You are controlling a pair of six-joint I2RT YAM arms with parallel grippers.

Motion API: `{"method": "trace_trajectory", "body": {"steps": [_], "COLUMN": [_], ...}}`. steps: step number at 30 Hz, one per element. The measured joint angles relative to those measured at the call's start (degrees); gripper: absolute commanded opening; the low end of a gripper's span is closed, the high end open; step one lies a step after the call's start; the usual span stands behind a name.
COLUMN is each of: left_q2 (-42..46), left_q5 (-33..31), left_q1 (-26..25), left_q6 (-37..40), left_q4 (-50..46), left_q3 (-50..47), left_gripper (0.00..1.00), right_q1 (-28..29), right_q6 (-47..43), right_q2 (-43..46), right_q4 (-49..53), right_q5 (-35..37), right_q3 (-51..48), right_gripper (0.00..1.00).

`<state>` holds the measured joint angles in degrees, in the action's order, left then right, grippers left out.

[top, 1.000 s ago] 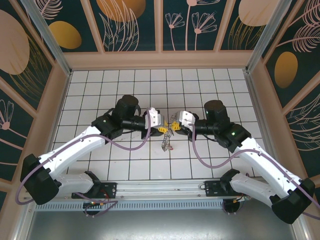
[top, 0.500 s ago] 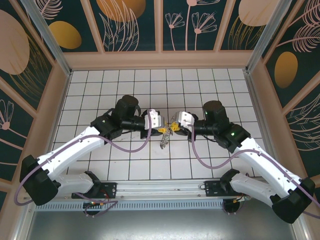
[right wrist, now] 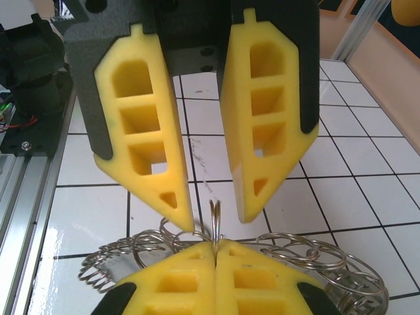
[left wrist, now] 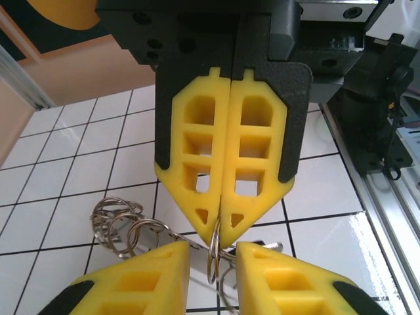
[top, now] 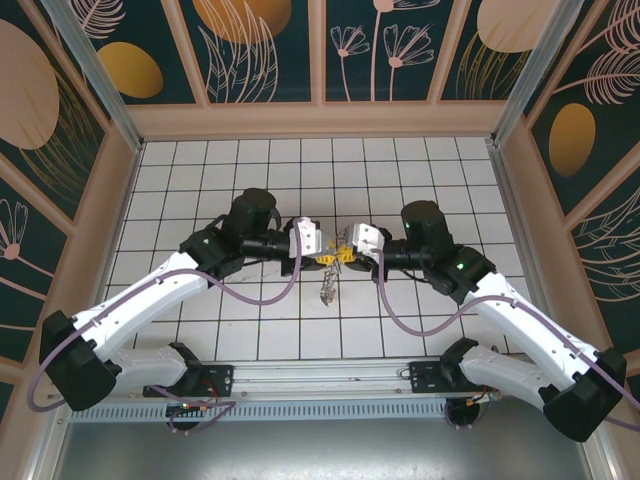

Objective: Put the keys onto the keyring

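Over the white tiled bench (top: 200, 170), the two arms reach in from either side. Their yellow tips meet nose to nose near the middle.

The right gripper (right wrist: 215, 246) has its fingers pressed flat together. They are clamped on a small ring (right wrist: 214, 215) of doubled wire, which stands on edge and pokes out just past the fingertips.

The left gripper (left wrist: 211, 252) faces it with its fingers apart, one on each side of that same ring. In the left wrist view the ring sits in the gap between them and looks clear of both (though a neighbouring loop of wire runs very close to one tip).

The keyring (right wrist: 357, 275) is a tangle of thin grey wire loops. It spreads out on both sides of the right gripper's fingertips, just under the small ring and over the tiles. Seen from the right wrist, wide overlapping loops lie on one side and a tighter coil (right wrist: 98, 270) on the other. How the small ring joins the rest of the wire is hidden behind the fingers.

From above, the tangle shows as a thin silvery bunch trailing from the meeting point toward the near edge of the bench. It is too small there to make out its parts, and I cannot tell whether it rests on the tiles or hangs just above them.

A purple cable (top: 255, 295) droops from each arm, well apart from the wire.
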<state>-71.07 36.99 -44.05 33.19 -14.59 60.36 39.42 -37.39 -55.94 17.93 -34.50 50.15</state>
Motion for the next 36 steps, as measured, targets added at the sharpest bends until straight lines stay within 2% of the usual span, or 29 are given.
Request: {"method": "trace_trajectory", "body": {"steps": [8,11,16,18,20,28,32,34,36], "left_q2": [-1.57,-1.79,-1.97,-1.95,-1.88,2.32,3.43,3.52,3.41], "left_q5": [1.42,1.60,1.51,1.62,2.08,8.76,12.57,13.88,14.60], "left_q1": [0.00,0.02,0.04,0.04,0.02,1.22,1.66,1.68,1.75], "left_q6": [-0.26,-0.61,-0.92,-1.86,-3.58,-13.88,-18.93,-21.62,-24.09], "left_q4": [-1.25,-1.77,-2.64,-2.73,-1.92,12.68,22.93,27.78,31.58], "left_q3": [1.53,1.79,2.58,2.84,2.93,-3.74,-8.28,-10.62,-12.17], "left_gripper": [0.13,0.00,0.00,0.00,0.00,0.00,0.00,0.00,0.00], "right_q1": [0.13,0.24,0.33,0.33,0.33,-0.87,-1.81,-1.95,-1.92], "right_q6": [0.15,0.37,0.68,0.87,1.44,3.63,4.76,5.35,6.32], "right_q2": [-0.33,-0.31,0.15,0.63,1.38,6.54,7.13,7.15,7.15], "right_q4": [-0.17,-0.15,-0.44,-1.05,-1.84,-6.08,-7.04,-8.11,-9.14], "right_q5": [0.11,0.24,0.57,0.66,0.59,-1.09,-1.77,-2.56,-3.82], "right_q3": [0.00,-0.02,-0.24,-0.66,-1.31,-6.05,-6.91,-7.17,-7.58], "right_gripper": [0.00,0.00,0.00,0.13,0.18,0.19,0.18,0.16,0.10]}}
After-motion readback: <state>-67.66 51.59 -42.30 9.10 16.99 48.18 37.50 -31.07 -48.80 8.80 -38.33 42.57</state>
